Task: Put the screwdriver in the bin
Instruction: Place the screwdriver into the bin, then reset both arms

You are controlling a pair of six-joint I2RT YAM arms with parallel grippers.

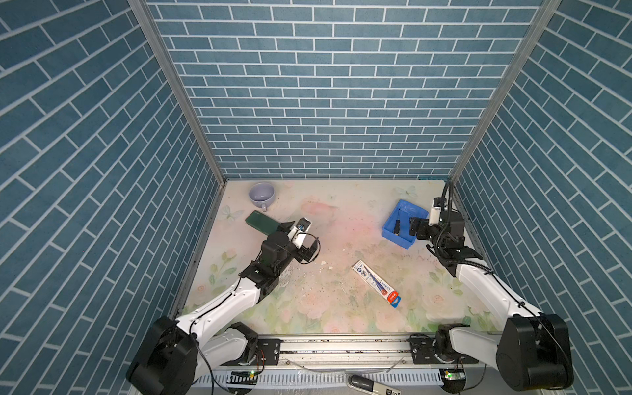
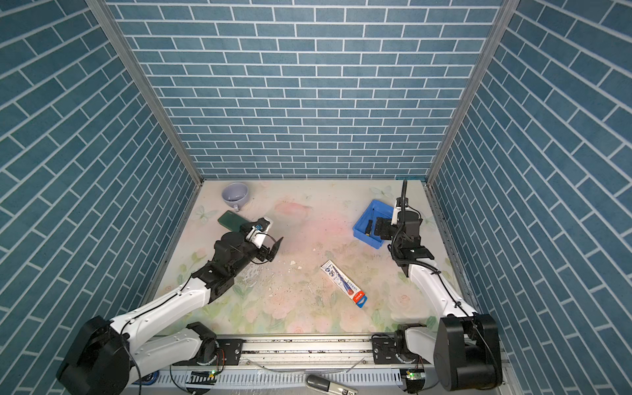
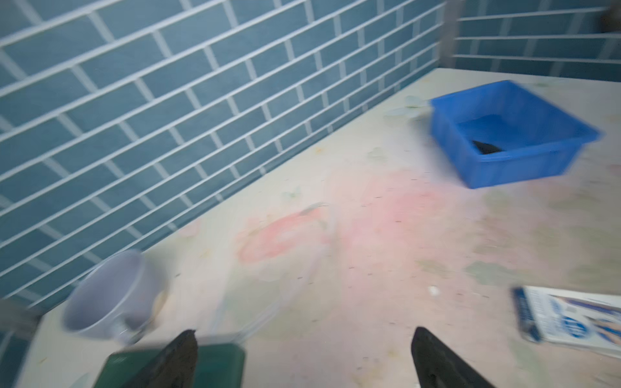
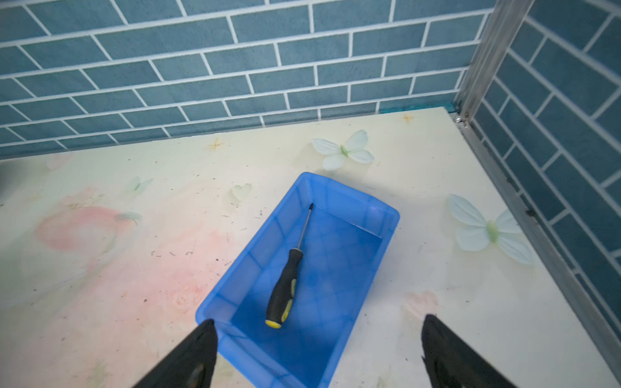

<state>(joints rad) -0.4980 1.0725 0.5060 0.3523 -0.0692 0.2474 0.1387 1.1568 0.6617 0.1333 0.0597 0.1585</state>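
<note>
I saw the screwdriver (image 4: 285, 285) lying inside the blue bin (image 4: 386, 215), mid-frame; my right gripper (image 4: 318, 320) hung over it, jaws spread and empty. The left gripper (image 3: 304, 332) had its jaws spread too.

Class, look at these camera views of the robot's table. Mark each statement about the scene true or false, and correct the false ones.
1. The screwdriver lies inside the bin. True.
2. The right tool is shut on the screwdriver. False: its jaws stand wide open, and the screwdriver lies free on the bin floor.
3. The cup sits inside the bin. False: it sits on the table near the back wall, well apart from the bin.
4. The left tool is open and holds nothing. True.
5. The packaged tube lies on the table outside the bin. True.
</note>
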